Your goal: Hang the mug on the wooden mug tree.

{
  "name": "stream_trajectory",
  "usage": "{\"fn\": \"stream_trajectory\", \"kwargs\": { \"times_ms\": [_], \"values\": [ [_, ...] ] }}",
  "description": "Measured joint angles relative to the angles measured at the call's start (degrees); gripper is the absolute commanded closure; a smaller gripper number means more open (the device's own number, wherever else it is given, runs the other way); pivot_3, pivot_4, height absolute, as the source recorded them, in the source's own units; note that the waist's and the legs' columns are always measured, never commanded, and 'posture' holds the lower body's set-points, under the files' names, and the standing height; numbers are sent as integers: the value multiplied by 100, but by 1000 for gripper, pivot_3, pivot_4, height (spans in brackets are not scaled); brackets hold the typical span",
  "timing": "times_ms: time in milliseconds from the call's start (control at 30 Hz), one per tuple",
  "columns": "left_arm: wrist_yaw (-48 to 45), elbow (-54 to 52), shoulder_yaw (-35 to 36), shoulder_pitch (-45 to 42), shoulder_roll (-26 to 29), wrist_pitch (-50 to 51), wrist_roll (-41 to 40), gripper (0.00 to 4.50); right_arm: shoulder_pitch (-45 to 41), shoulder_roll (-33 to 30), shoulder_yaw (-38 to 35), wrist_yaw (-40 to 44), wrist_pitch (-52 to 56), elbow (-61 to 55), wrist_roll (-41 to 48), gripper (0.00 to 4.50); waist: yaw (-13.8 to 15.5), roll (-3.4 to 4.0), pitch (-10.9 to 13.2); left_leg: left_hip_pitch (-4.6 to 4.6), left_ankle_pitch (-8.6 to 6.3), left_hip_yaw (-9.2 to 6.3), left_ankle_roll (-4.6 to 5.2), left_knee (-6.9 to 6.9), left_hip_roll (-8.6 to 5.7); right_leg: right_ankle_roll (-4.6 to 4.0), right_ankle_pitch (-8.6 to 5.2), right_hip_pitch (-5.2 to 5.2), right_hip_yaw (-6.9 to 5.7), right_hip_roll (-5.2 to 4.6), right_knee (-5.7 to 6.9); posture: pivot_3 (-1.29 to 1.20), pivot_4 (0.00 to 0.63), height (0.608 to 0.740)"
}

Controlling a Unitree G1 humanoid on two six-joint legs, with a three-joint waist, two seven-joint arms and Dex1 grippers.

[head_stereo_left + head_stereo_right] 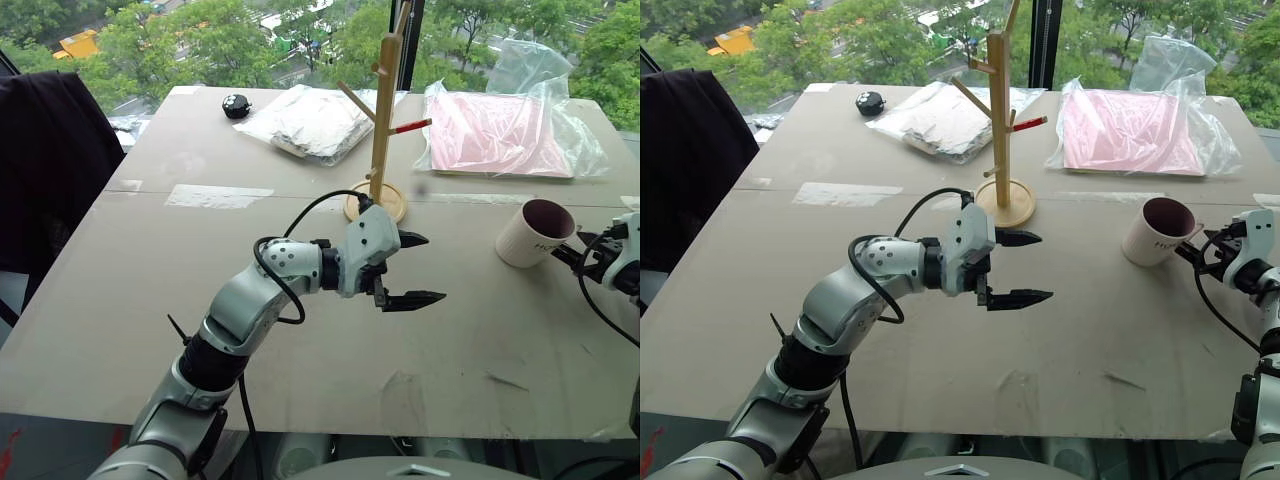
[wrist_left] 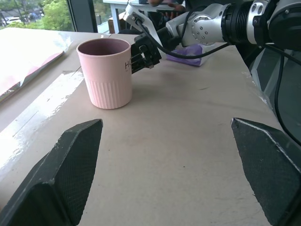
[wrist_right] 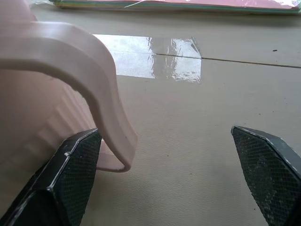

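The pale pink mug (image 1: 535, 232) stands upright on the table at the right, its dark inside showing and its handle (image 3: 101, 75) turned towards my right gripper (image 1: 1192, 256). That gripper is open and low at the mug's right side, and in the right wrist view the handle sits just inside one finger (image 3: 70, 174). The wooden mug tree (image 1: 383, 110) stands on its round base at the table's middle back, with one red-tipped peg. My left gripper (image 1: 432, 268) hovers open and empty in front of the tree, pointing right towards the mug (image 2: 106, 70).
A pink packet in clear plastic (image 1: 495, 132) lies at the back right and a silvery bagged packet (image 1: 315, 120) behind the tree. A small black object (image 1: 236, 105) sits at the back left. A purple packet (image 2: 188, 49) lies beyond my right arm. A dark chair (image 1: 50, 160) stands at the left edge.
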Motion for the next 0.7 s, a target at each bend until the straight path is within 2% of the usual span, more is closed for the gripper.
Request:
{"fn": "stream_trajectory", "kwargs": {
  "times_ms": [33, 267, 567, 700],
  "values": [
    [0, 0, 0, 0, -5, -6, 9, 0, -48, 5, 23, 49, -71, 89, -25, 829, -9, 0, 0, 0, 0, 1, -1, 0, 0, 0, 0, 0, 1, 0, 0, 0, 150, 740],
    [1, 11, 2, 0, -56, -77, 46, 0, -345, 94, 107, 247, -473, 597, -148, 4351, -51, 0, 0, 0, 2, -1, -4, 0, 1, 0, 1, 0, 0, -4, 0, 0, 150, 740],
    [90, 69, 17, 4, -123, -207, 91, 0, -278, 104, 128, 520, -665, 453, -193, 4438, -101, 0, 0, 0, 2, -2, -4, 0, 4, 1, 1, 1, 0, -7, 1, 0, 150, 740],
    [266, 70, 156, 257, -219, -322, 104, 0, 209, 107, 300, 597, -445, -831, -191, 4438, -112, 2, -1, 2, 2, -4, -4, -1, 11, 1, 1, 0, 0, -11, 10, 0, 150, 740]
  ]
}}
